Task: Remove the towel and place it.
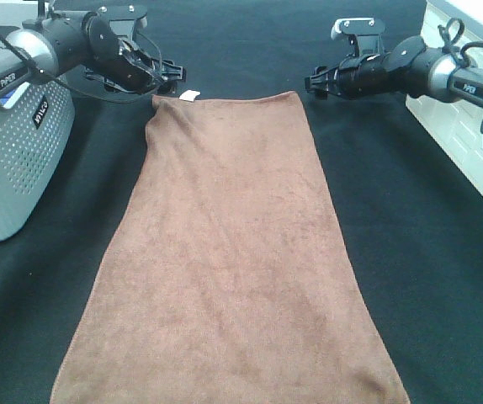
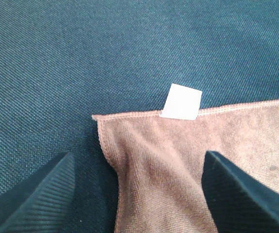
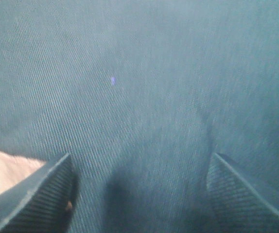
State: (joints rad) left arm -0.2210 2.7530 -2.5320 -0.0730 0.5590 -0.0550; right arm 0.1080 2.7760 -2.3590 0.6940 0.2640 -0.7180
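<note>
Two hands are shown at the far end of one brown towel (image 1: 229, 252), which is laid flat and lengthwise on the black-clothed surface (image 1: 427, 278). The towel's near short edge is cut off by the lower frame edge in the ext. high view; its far short edge carries a small white tag (image 1: 190, 96) close to the far-left corner.

L. hand (image 1: 167, 76): positioned just beside the far-left corner of the towel. In the L. wrist view its fingers (image 2: 37, 199) are seen spread apart, with the towel corner (image 2: 178, 165) and tag (image 2: 181, 101) lying between them; nothing is clamped. A slight ridge is formed in the cloth near this corner. One finger is seen over bare cloth of the surface (image 2: 57, 73), the other over the towel.

R. hand (image 1: 315, 83): positioned just beside the far-right corner of the towel, apart from it. In the R. wrist view its fingers (image 3: 32, 199) are likewise spread, and mostly bare surface (image 3: 139, 97) is seen between them; only a sliver of towel (image 3: 3, 170) is visible next to one finger. View is blurred.

Also seen: a grey perforated housing (image 1: 14, 151) at the L. edge and a white unit (image 1: 469, 126) at the R. edge, both well apart from the towel.
</note>
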